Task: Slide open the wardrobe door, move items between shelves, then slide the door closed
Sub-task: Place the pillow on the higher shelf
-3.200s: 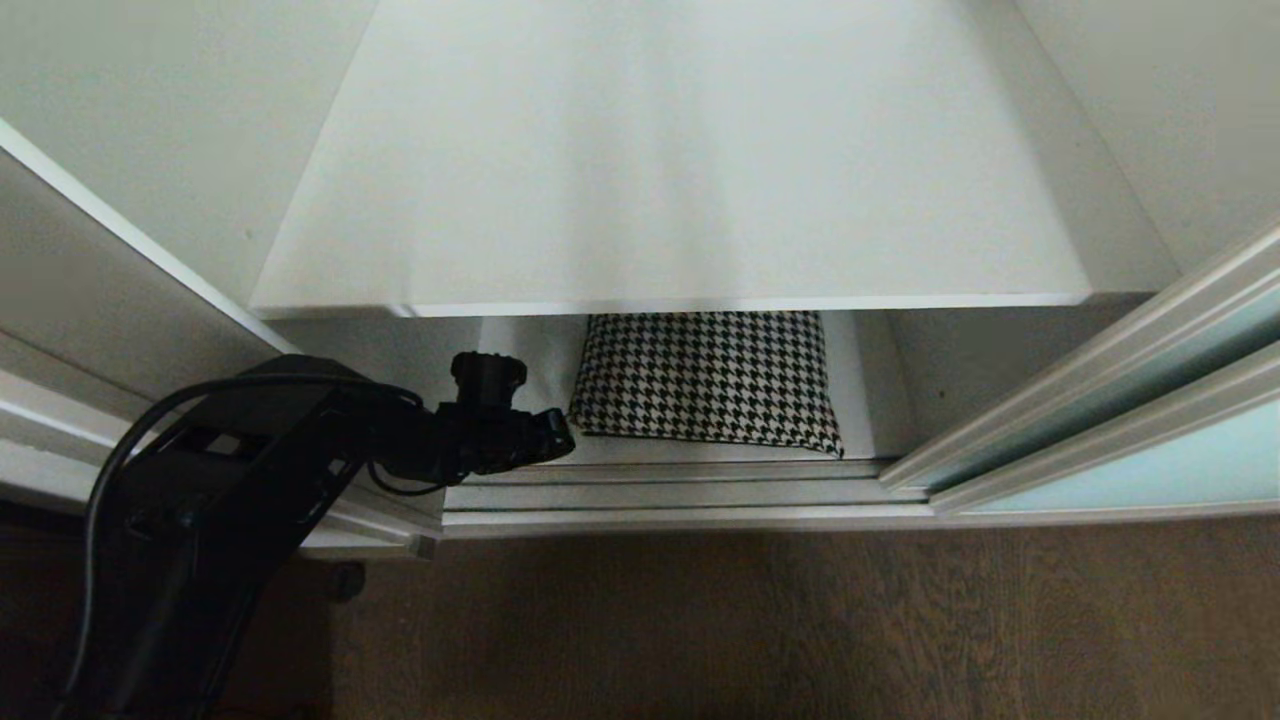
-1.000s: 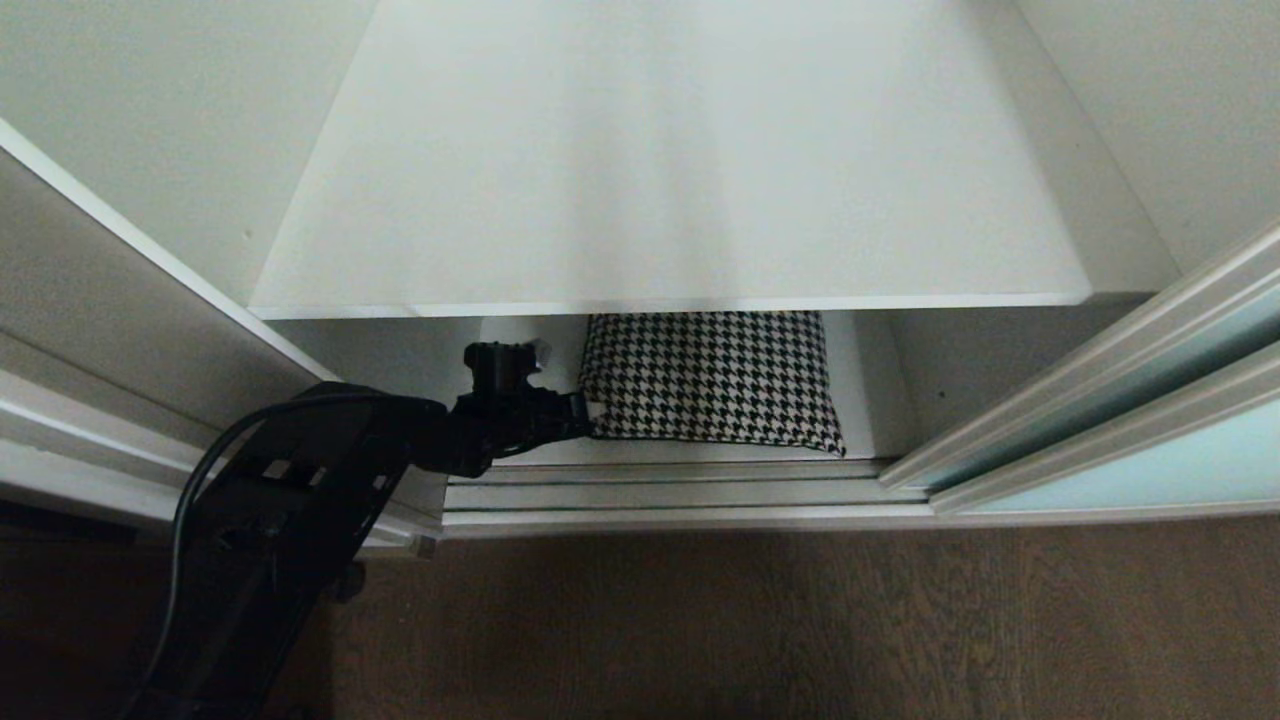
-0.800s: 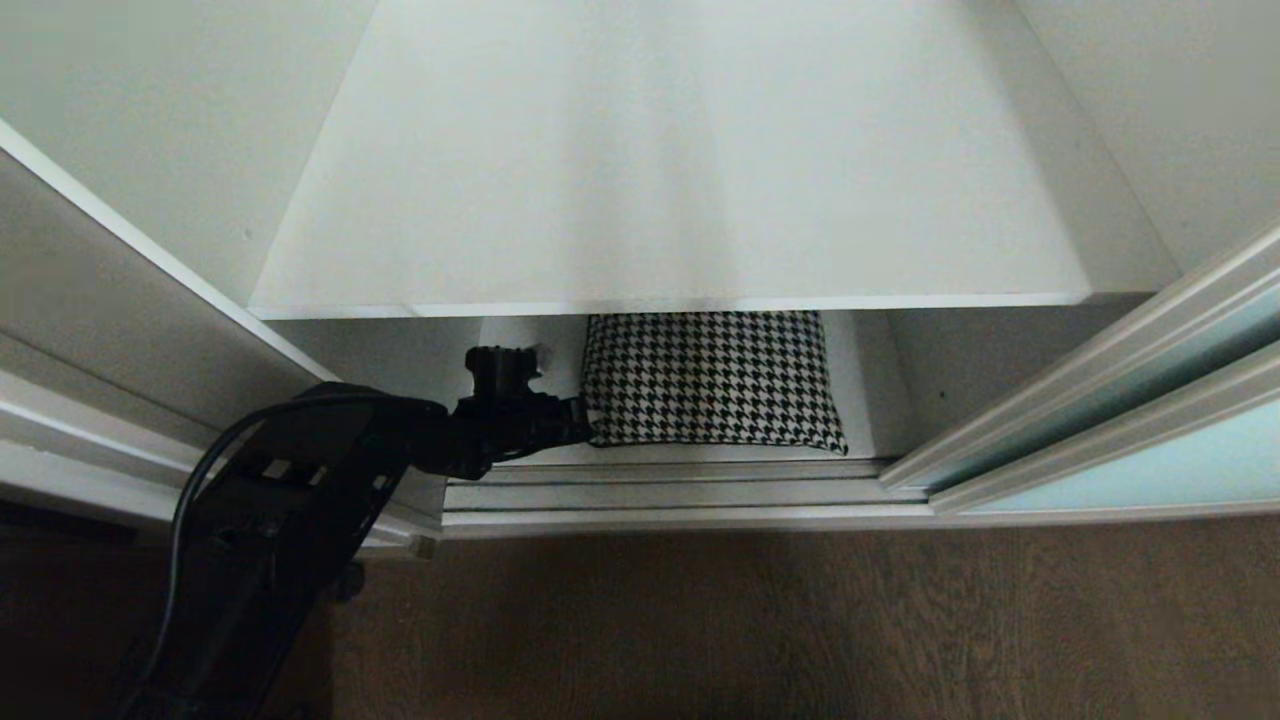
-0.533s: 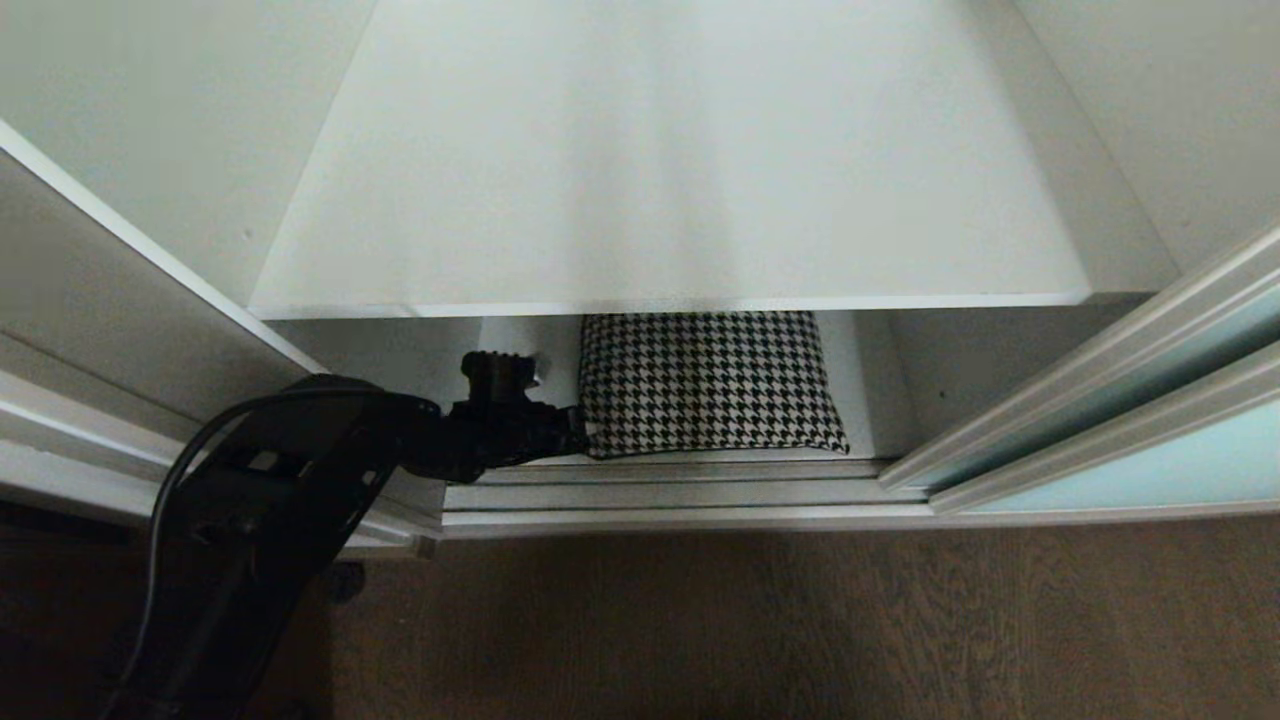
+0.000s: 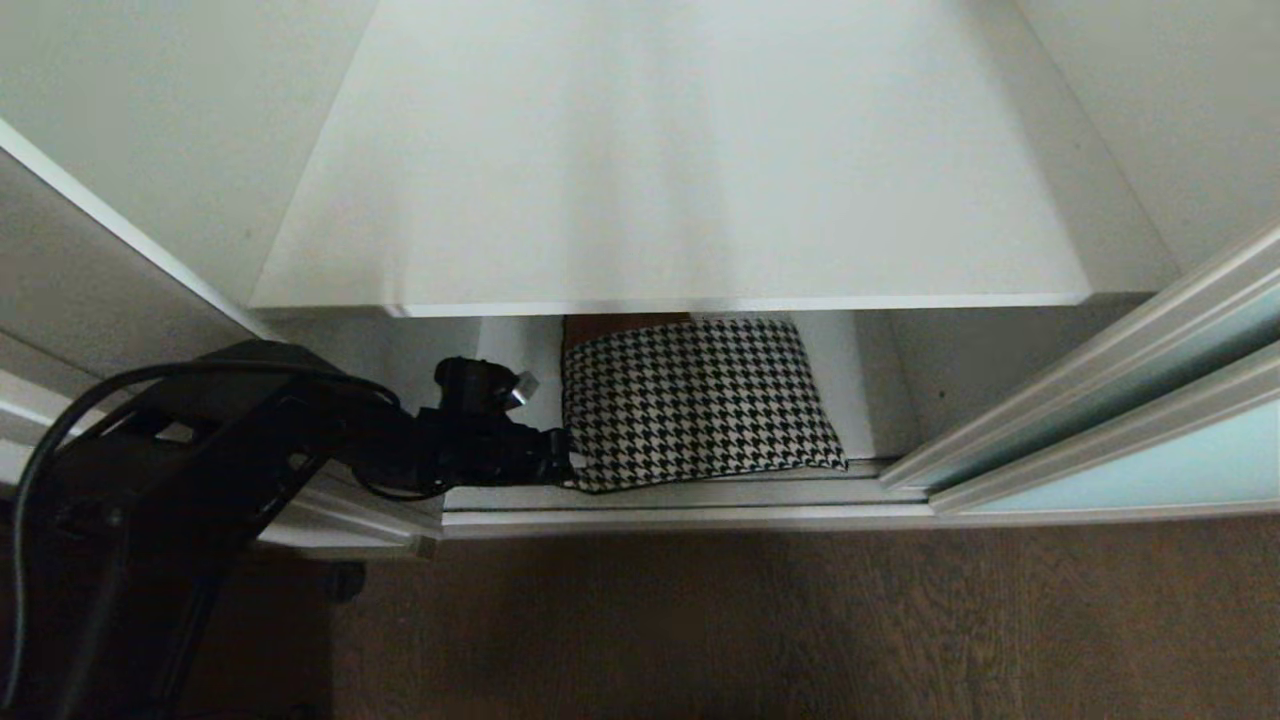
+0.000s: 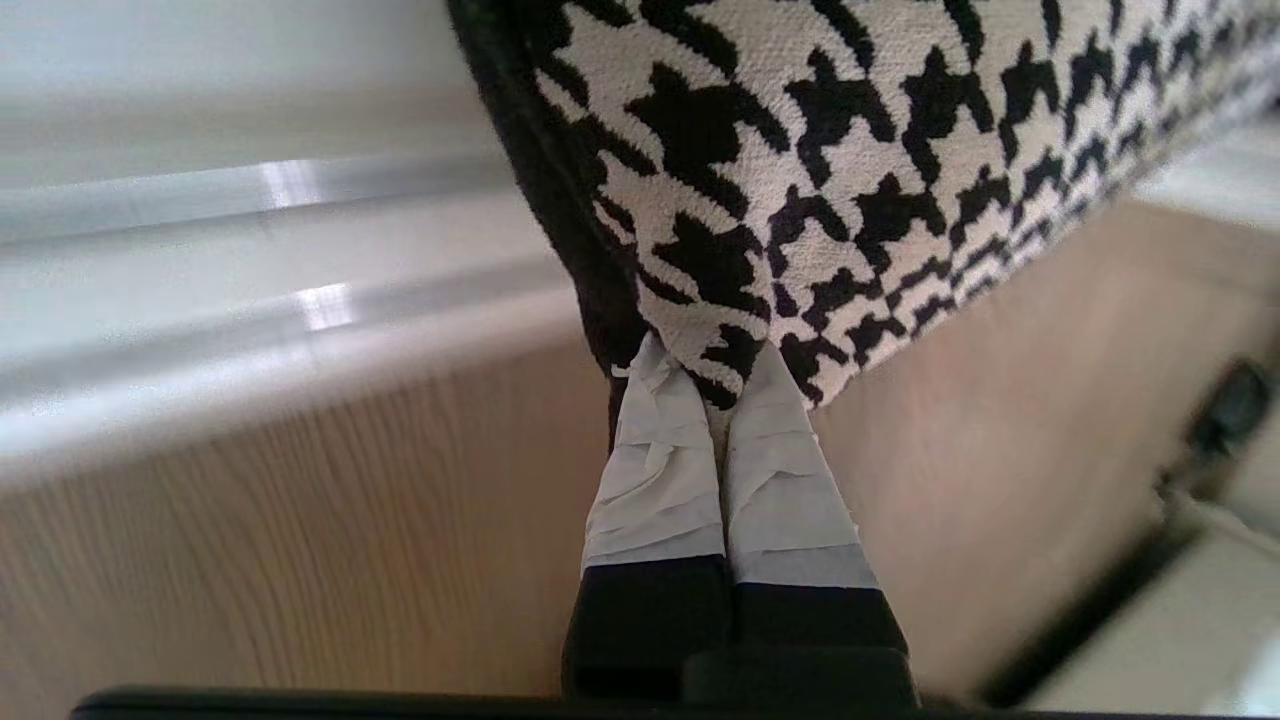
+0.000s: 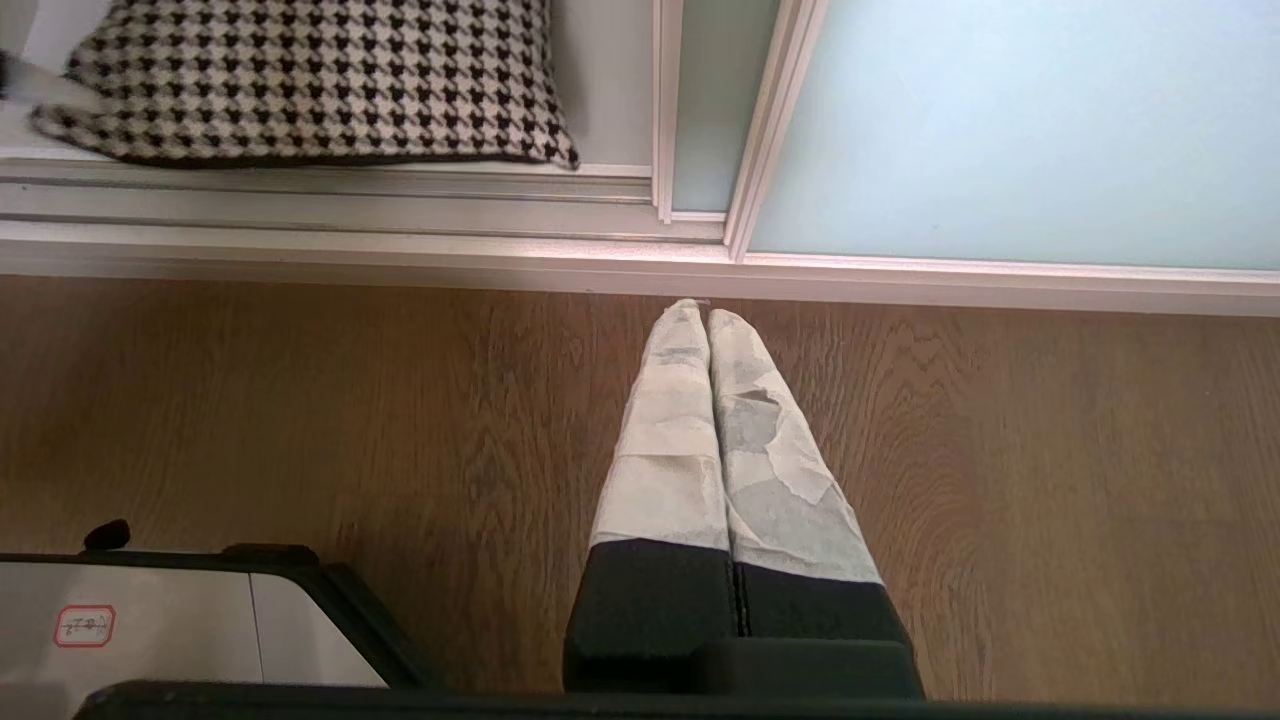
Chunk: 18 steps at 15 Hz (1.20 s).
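A black-and-white houndstooth bundle (image 5: 690, 400) lies on the bottom shelf (image 5: 860, 390), under the wide white shelf (image 5: 680, 170) above. Its near left corner hangs out over the door track. My left gripper (image 5: 560, 470) is shut on that corner; in the left wrist view its taped fingers (image 6: 660, 470) pinch the houndstooth bundle (image 6: 850, 130) at its dark edge. The sliding wardrobe door (image 5: 1130, 450), frosted aqua glass, is slid to the right. My right gripper (image 7: 708, 315) hangs shut and empty over the wooden floor, near the door (image 7: 1000, 120). The houndstooth bundle (image 7: 300, 80) also shows there.
The silver door track (image 5: 680, 495) runs along the wardrobe's front edge. The white side post (image 5: 120, 300) stands at the left, close to my left arm. Brown wooden floor (image 5: 800, 620) lies in front. A white-and-black part of my base (image 7: 170, 620) shows in the right wrist view.
My left gripper closed on the bundle's near left corner and has drawn back toward the floor, dragging that corner out over the door track. The right arm has not moved.
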Motion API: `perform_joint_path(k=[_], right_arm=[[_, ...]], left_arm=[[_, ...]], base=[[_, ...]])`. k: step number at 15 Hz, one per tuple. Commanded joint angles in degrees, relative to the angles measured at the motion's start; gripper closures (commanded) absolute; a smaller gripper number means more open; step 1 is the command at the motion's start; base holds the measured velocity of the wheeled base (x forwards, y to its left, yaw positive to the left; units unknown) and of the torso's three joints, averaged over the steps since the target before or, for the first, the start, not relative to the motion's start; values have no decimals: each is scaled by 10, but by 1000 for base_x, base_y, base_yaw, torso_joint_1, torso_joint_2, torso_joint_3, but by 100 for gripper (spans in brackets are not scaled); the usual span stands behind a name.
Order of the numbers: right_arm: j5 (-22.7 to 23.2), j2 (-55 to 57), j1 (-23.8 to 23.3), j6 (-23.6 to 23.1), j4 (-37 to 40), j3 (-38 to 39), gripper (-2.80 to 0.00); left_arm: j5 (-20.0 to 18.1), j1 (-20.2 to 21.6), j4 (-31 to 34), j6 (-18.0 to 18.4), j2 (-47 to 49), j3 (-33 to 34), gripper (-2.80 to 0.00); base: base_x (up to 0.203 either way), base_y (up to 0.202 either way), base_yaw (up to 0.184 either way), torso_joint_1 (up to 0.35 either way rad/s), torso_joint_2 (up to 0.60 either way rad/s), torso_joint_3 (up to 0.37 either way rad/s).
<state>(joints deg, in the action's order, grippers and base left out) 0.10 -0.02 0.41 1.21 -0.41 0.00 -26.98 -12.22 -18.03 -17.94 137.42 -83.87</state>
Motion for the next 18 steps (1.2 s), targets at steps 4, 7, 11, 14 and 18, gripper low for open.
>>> perform_joint_path(k=[4, 7, 11, 14, 18], right_arm=[[0, -1, 0, 0, 0, 0, 0], [0, -1, 0, 0, 0, 0, 0], [1, -1, 0, -9, 1, 0, 0], [5, -1, 0, -35, 3, 0, 0], [2, -2, -1, -5, 2, 0, 0]], left_arm=[[-11, -2, -3, -3, -90, 113, 0], [-21, -1, -41, -4, -109, 179, 0], [-20, 10, -64, -39, -111, 188, 0], [-21, 16, -65, -50, -107, 189, 0], [-22, 25, -65, -57, -110, 187, 0]], base=[[0, 0, 0, 0, 0, 0], [0, 0, 0, 0, 0, 0], [0, 0, 0, 0, 0, 0], [0, 0, 0, 0, 0, 0], [0, 0, 0, 0, 0, 0]])
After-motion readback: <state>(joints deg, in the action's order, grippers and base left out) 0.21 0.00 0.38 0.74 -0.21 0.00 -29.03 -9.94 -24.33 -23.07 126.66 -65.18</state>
